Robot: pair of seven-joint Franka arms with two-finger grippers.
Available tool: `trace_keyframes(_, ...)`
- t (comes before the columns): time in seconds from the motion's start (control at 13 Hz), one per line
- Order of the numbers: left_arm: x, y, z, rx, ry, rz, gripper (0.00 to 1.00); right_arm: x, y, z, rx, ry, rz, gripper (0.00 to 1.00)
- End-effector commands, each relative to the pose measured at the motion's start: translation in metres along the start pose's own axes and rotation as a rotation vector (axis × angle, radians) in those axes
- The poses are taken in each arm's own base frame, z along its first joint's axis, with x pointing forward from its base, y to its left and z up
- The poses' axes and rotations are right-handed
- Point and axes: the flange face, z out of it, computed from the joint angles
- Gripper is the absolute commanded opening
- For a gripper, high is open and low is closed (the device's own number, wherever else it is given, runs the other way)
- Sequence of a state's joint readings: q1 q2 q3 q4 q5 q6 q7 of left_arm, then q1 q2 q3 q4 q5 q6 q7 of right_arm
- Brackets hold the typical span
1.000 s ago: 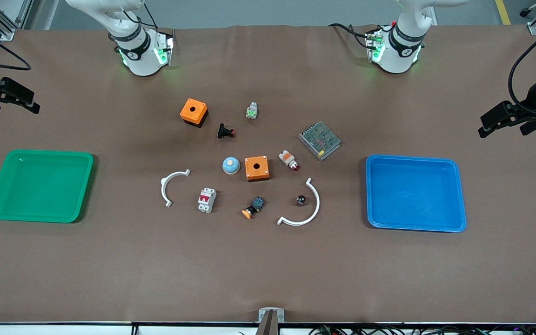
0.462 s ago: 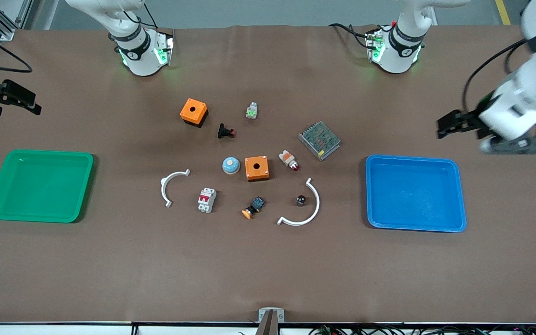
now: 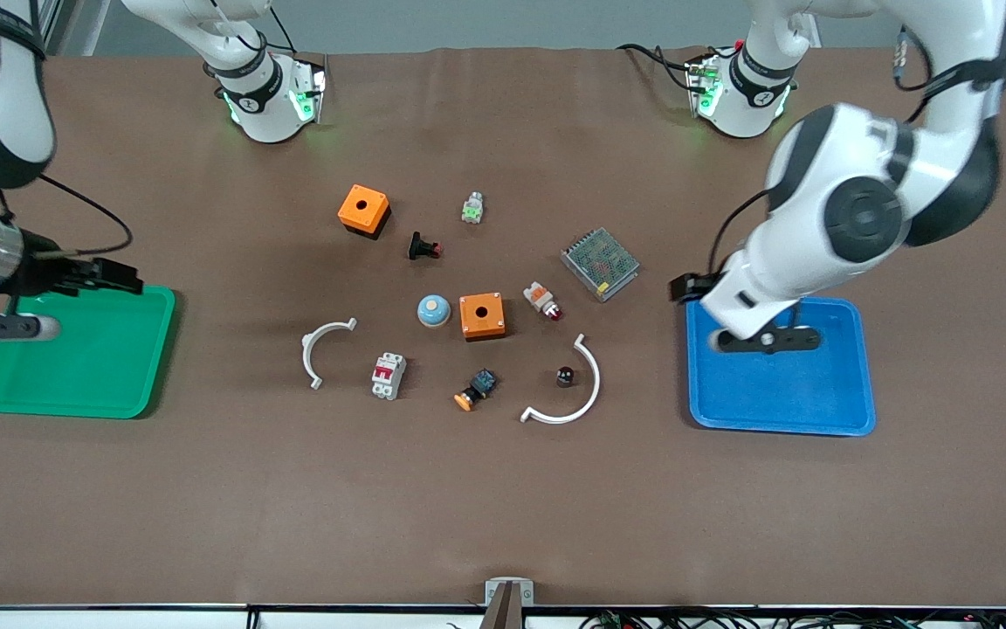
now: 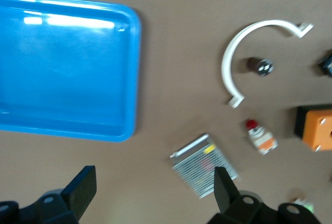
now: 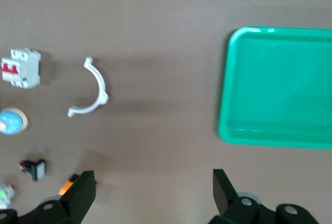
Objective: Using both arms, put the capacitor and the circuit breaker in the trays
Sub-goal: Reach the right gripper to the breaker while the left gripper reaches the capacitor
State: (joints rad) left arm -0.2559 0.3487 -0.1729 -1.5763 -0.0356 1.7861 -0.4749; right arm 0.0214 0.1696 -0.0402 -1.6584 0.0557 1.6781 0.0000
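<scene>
The left gripper (image 3: 686,288), fingers spread wide, hangs over the blue tray's (image 3: 826,411) rim. The right gripper (image 3: 114,278), also wide open, hangs over the green tray (image 3: 75,384). The capacitor (image 3: 564,376) sits inside a white arc (image 3: 589,397); the breaker (image 3: 388,376) lies beside another arc (image 3: 315,345), toward the right arm's end.

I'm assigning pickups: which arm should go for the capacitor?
Left. The left gripper is open at the blue tray rim, at the capacitor's end of the table. The right gripper, also open, is over the green tray, nearer the circuit breaker.
</scene>
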Motion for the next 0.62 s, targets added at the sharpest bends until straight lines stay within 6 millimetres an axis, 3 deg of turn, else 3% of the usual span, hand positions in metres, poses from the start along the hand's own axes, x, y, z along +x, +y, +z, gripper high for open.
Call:
trace_keyframes(0.0,0.004,0.054,0.042,-0.022,0.038,-0.094,1.0,0.011,-0.076,0.015,0.028,0.045,0.125,1.0)
trace_keyframes(0.23,0.0,0.104,0.103,0.004,0.064,-0.124,1.0,0.025,-0.153,0.064,0.024,0.054,0.138,1.0)
trace_keyframes(0.46,0.02,0.139,0.162,-0.064,0.14,-0.247,1.0,0.035,-0.213,0.115,0.051,0.068,0.145,1.0)
trace_keyframes(0.54,0.026,0.147,0.173,-0.093,0.16,-0.261,1.0,0.036,-0.232,0.131,0.05,0.084,0.132,1.0)
